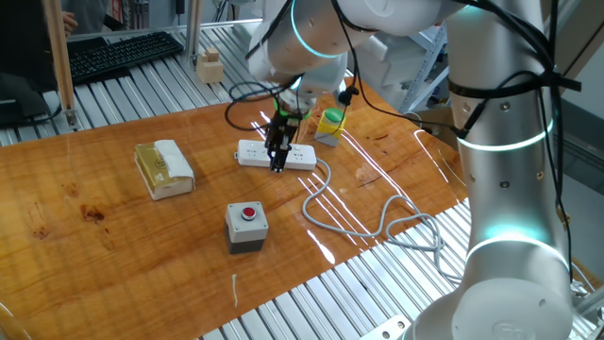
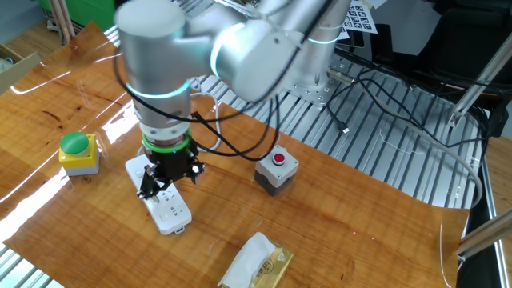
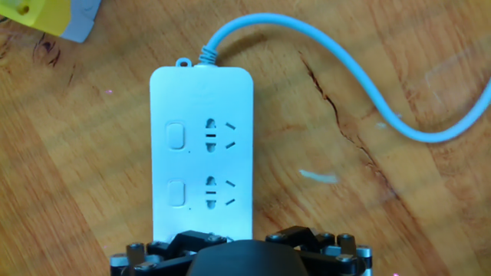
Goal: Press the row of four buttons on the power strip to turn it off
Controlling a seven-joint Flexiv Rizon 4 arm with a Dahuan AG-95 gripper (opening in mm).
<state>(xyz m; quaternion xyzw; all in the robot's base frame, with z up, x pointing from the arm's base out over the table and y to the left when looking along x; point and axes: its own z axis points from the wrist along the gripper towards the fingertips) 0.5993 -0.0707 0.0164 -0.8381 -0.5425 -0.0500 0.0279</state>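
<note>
Glossy wooden counter (image 1: 113, 227) carries the long flat white plastic power strip (image 1: 257, 152) near its middle, where the black pincer (image 1: 277, 166), jaws released wide, points straight down onto its face.

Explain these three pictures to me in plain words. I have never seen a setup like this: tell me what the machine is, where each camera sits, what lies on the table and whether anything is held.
The machine is one robot arm ending in a two-finger gripper that points straight down. Two pictures come from fixed cameras on different sides of the wooden table; the third comes from a camera on the hand, looking down along the fingers.

On the table lie a white power strip with its trailing cable, a grey box with a red button, a green knob on a yellow base and a tan-and-white block.

The gripper sits low over the power strip, jaws wide, holding nothing. The hand view shows two of the strip's small buttons.
</note>
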